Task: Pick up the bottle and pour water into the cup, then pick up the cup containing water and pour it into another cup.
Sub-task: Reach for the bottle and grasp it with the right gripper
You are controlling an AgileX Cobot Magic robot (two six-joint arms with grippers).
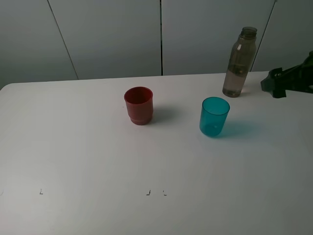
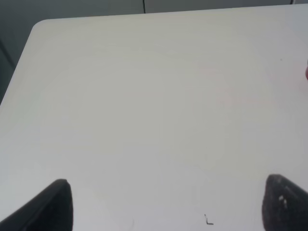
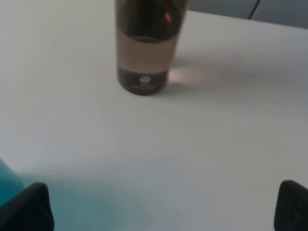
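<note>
**Both grippers wide and empty, bottle and two cups standing on the table**

We see the white table (image 1: 73,147) with all three task things upright and apart from each other. The bottle (image 1: 239,63) stands far right, close to the table's far edge, with grey wall panels (image 1: 112,34) behind it. It has no cap that we can make out, and a liquid line shows in its lower part. The teal cup (image 1: 214,116) sits nearer and slightly left of the bottle, not touching it. We can't tell if anything is in it. The red cup (image 1: 139,105) sits well left of the teal cup, around the table's middle, mouth up.

The right gripper (image 3: 159,211) has its fingers spread wide with only bare table between them. In the high view it pokes in at the right edge, just right of the bottle and clear of it. Its wrist view shows the bottle straight ahead and a sliver of the teal cup at one side.

The left gripper (image 2: 166,207) also has its fingers spread wide, gripping nothing, over bare table at the near left. It doesn't show in the high view. Small dark marks (image 1: 148,193) sit on the near part of the table.
</note>
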